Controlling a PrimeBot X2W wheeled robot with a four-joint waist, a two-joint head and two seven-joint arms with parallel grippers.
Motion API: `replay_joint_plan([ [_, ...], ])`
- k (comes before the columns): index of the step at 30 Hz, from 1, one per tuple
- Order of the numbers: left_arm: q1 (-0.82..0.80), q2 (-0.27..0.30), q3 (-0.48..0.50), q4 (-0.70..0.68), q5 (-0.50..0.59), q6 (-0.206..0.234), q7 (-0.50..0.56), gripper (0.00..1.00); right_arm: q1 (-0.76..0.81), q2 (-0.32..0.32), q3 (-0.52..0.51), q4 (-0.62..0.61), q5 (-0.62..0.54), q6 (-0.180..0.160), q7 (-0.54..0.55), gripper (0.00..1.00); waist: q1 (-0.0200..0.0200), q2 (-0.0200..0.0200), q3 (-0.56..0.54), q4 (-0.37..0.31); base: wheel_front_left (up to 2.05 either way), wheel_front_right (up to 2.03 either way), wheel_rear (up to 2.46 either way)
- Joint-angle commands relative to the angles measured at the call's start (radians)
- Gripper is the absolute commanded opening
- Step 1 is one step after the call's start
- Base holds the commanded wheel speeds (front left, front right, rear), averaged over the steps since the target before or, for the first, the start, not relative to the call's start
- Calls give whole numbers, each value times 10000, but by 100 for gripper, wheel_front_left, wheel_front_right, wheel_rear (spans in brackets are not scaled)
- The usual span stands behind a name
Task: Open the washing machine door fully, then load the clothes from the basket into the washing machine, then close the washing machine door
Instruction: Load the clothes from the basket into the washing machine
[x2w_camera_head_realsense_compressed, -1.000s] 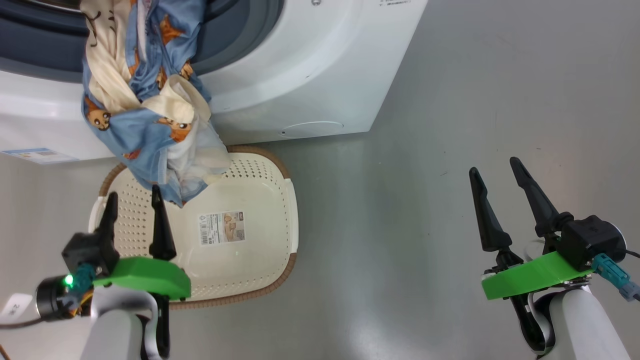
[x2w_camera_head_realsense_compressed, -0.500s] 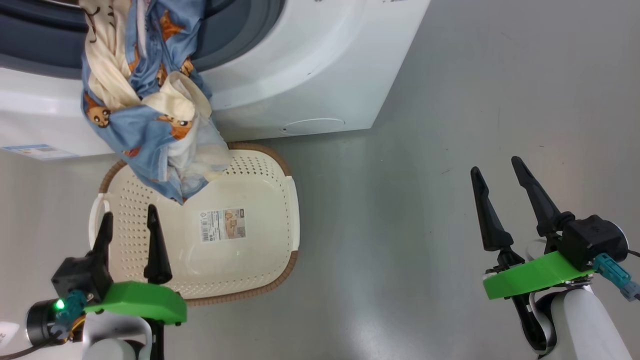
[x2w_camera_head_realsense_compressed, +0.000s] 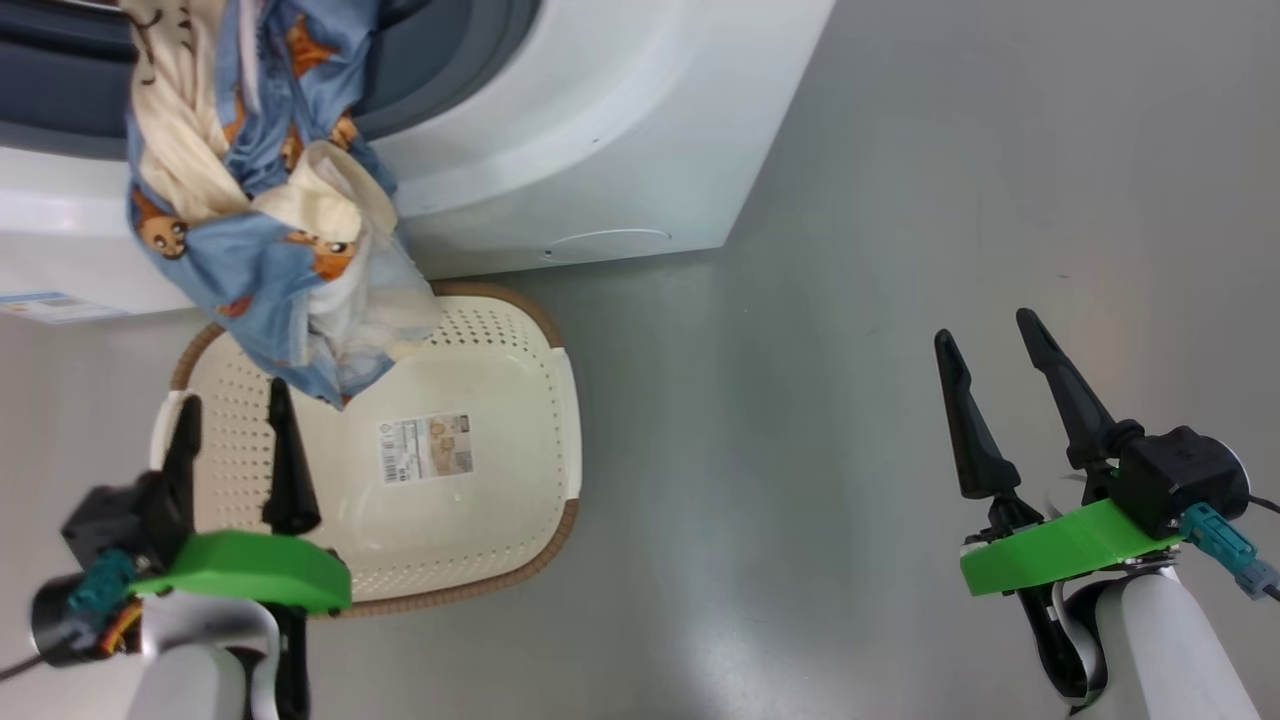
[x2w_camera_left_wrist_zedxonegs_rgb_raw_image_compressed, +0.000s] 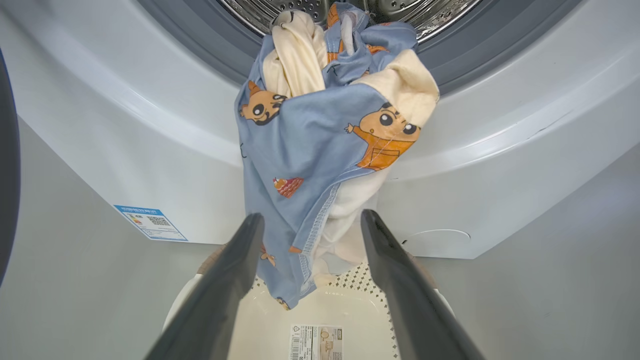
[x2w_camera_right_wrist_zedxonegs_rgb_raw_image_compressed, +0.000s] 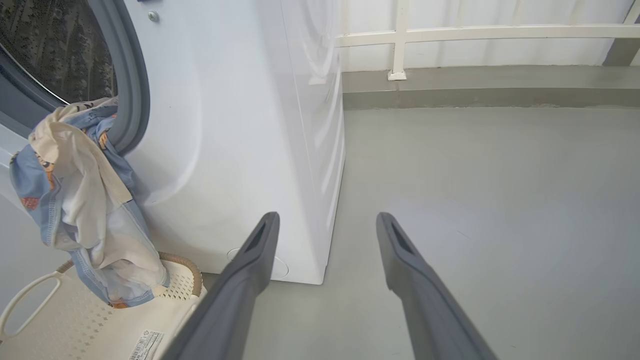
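Nearest, the left claw (x2w_camera_head_realsense_compressed: 234, 392) hovers over the left part of the basket (x2w_camera_head_realsense_compressed: 520, 400). Its two dark fingers are spread wide with nothing between them and point towards the washing machine (x2w_camera_head_realsense_compressed: 600, 130). In the left wrist view this claw (x2w_camera_left_wrist_zedxonegs_rgb_raw_image_compressed: 311, 215) frames the hanging tail of the clothes (x2w_camera_left_wrist_zedxonegs_rgb_raw_image_compressed: 320, 145), and the head view shows its fingertips just short of the fabric, not touching it. The right claw (x2w_camera_head_realsense_compressed: 984, 325) hangs well off to the right over the bare grey floor (x2w_camera_head_realsense_compressed: 900, 200). It is likewise spread wide and empty, with its fingers aimed past the machine's right corner (x2w_camera_right_wrist_zedxonegs_rgb_raw_image_compressed: 327, 215).

The basket stands upright on the floor against the foot of the machine. Its long axis runs roughly along the machine's front, with a handle at each short end and a label (x2w_camera_head_realsense_compressed: 425, 450) on its bottom. Most of its inside is bare.

The clothes (x2w_camera_head_realsense_compressed: 250, 220) are a long bundle draped out of the machine's mouth. The bundle's long axis runs from the drum (x2w_camera_left_wrist_zedxonegs_rgb_raw_image_compressed: 250, 7) down over the grey rubber ring (x2w_camera_left_wrist_zedxonegs_rgb_raw_image_compressed: 200, 45) and the white front panel. Its upper end lies inside the drum, and its lower end points down into the basket's machine-side end (x2w_camera_right_wrist_zedxonegs_rgb_raw_image_compressed: 80, 200). Whether the hem rests on the basket cannot be told.

Farther back, the mouth of the machine is uncovered. A dark curved edge at the left border of the left wrist view looks like the washing machine door (x2w_camera_left_wrist_zedxonegs_rgb_raw_image_compressed: 6, 175), swung aside. A blue sticker (x2w_camera_left_wrist_zedxonegs_rgb_raw_image_compressed: 150, 222) sits on the machine's lower left corner. Beyond the machine, a pale railing (x2w_camera_right_wrist_zedxonegs_rgb_raw_image_compressed: 400, 35) runs along the wall.
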Motion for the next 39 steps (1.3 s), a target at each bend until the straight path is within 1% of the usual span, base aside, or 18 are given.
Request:
replay_joint_plan([
  [1, -264, 262, 402, -7, -123, -75, -140, 100, -54, 72, 208, -258, -121, 16, -48, 100, 0, -1, 88, -142, 0, 0, 0],
  [10, -1636, 648, 700, 2134, -510, -531, -558, 100, -160, 193, 277, -321, -88, 16, -48, 100, 0, -1, 371, -706, 0, 0, 0],
  [17, -2750, 923, 874, 3994, -973, -1159, -803, 100, -148, 274, 244, -361, -90, 16, -48, 100, 0, -1, 557, -1064, 0, 0, 0],
  [21, -3285, 1112, 951, 4866, -1091, -1387, -1049, 100, -168, 299, 253, -388, -84, 16, -48, 100, 0, -1, 661, -1209, 0, 0, 0],
  [22, -3424, 1143, 973, 5081, -1136, -1467, -1127, 100, -168, 304, 243, -394, -89, 16, -48, 100, 0, -1, 680, -1230, 0, 0, 0],
  [25, -3839, 1044, 1113, 5685, -1655, -2027, -1252, 100, -166, 311, 235, -415, -108, 16, -48, 100, 0, -1, 743, -1290, 0, 0, 0],
  [26, -3839, 1044, 1113, 5685, -1655, -2027, -1252, 100, -166, 311, 235, -415, -108, 16, -48, 100, 0, -1, 743, -1290, 0, 0, 0],
  [29, -4231, 1073, 1116, 6146, -1867, -2312, -1477, 100, -163, 312, 224, -442, -130, 16, -48, 100, 0, -1, 792, -1337, 0, 0, 0],
  [32, -4641, 1103, 1083, 6504, -1898, -2443, -1705, 100, -160, 287, 204, -475, -147, 16, -48, 100, 0, -1, 849, -1355, 0, 0, 0],
  [37, -5195, 1067, 1227, 6929, -1819, -2490, -1879, 100, -166, 213, 212, -518, -150, 16, -48, 100, 0, -1, 930, -1394, 0, 0, 0],
  [39, -5377, 1056, 1400, 6897, -1739, -2469, -1894, 100, -160, 197, 192, -551, -158, 16, -48, 100, 0, -1, 975, -1399, 0, 0, 0],
])
